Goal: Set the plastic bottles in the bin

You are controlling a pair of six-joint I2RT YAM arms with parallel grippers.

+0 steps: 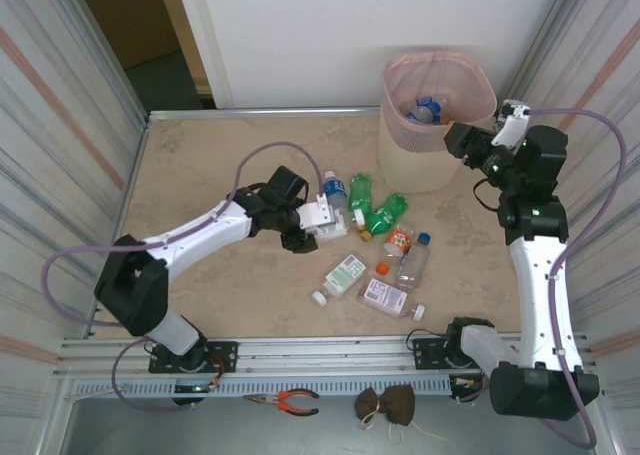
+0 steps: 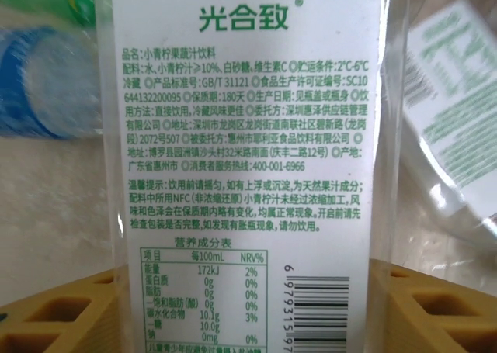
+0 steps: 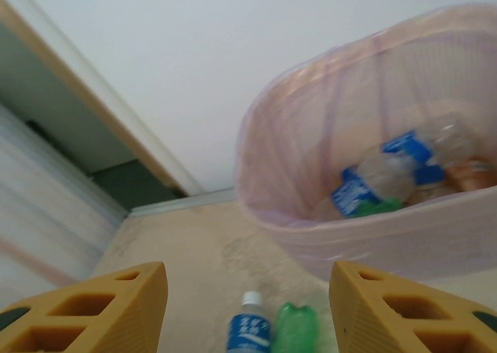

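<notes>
My left gripper (image 1: 322, 219) is shut on a flat plastic bottle with a white label (image 2: 248, 136), which stands between its yellow fingers (image 2: 54, 314). Several more plastic bottles lie right of it: a blue-labelled one (image 1: 336, 189), green ones (image 1: 385, 213), an orange-labelled one (image 1: 398, 240), a clear blue-capped one (image 1: 414, 260) and two flat white-labelled ones (image 1: 345, 274). The cream bin (image 1: 437, 145) with its pink liner stands at the back right, with bottles (image 3: 388, 174) inside. My right gripper (image 3: 248, 306) hangs open and empty beside the bin's rim (image 1: 462, 140).
The bottles near the front have their caps on. Orange-handled pliers (image 1: 285, 402) and a brown bundle (image 1: 388, 402) rest below the front rail. Ribbed walls close both sides of the table. Bare tabletop (image 1: 200, 165) lies at the back left.
</notes>
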